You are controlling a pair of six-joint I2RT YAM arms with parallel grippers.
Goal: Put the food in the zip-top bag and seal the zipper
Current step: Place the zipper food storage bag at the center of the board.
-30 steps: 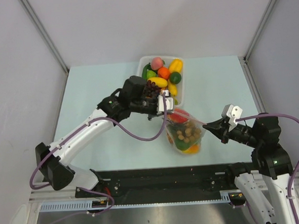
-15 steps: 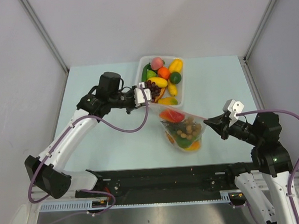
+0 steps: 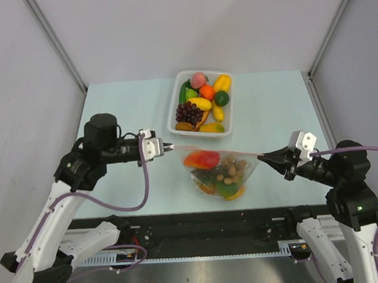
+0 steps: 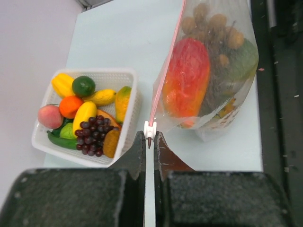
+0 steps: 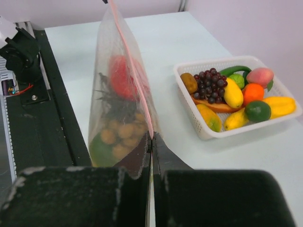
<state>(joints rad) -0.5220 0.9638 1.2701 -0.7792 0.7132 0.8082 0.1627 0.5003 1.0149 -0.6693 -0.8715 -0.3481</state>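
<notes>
The clear zip-top bag (image 3: 220, 173) hangs stretched between both grippers. Inside it lie food pieces: a red-yellow piece (image 3: 201, 158), a brown bunch (image 3: 231, 169) and green pieces (image 3: 225, 189). Its pink-red zipper (image 3: 215, 151) runs taut along the mouth. My left gripper (image 3: 165, 147) is shut on the small white slider (image 4: 150, 128) at the zipper's left end. My right gripper (image 3: 262, 155) is shut on the bag's right corner, pinching the zipper (image 5: 135, 80) where it ends. In the wrist views the left gripper (image 4: 149, 137) and right gripper (image 5: 151, 137) both show jaws pressed together.
A white tray (image 3: 173, 120) at the back centre holds more food: dark grapes (image 3: 188, 111), yellow mangoes, an orange, a peach and green pieces. The black rail (image 3: 213, 224) of the arm bases runs along the table's near edge, just below the bag.
My left arm has swung left, away from the tray, drawing the slider along the zipper and pulling the bag's mouth out straight. The right gripper has risen slightly, still holding its corner.
</notes>
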